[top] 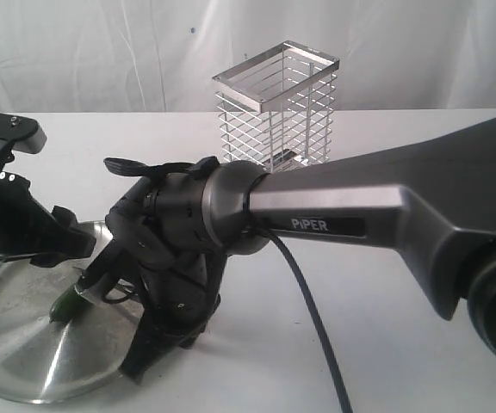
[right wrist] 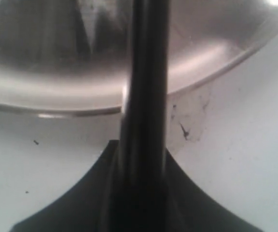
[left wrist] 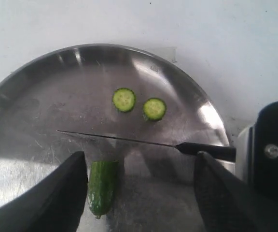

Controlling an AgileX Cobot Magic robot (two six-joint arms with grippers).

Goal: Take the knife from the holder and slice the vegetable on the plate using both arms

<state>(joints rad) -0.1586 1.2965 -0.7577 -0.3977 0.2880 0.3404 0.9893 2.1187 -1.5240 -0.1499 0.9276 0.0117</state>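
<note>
The right arm [top: 386, 206] comes in from 3 o'clock across the middle, and its wrist bends down toward 7 o'clock. The right end effector [right wrist: 144, 164] is clamped on the knife [right wrist: 146, 72] handle. At 9 o'clock, the left end effector [left wrist: 140, 162] points downward with its fingers [left wrist: 57, 193] spread wide, gripping nothing.

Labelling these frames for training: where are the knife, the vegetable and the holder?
knife [left wrist: 206, 151]: left wrist view, on its handle.
vegetable [left wrist: 103, 186]: left wrist view, on its green skin.
holder [top: 275, 107]: exterior view, on its wire bars.
</note>
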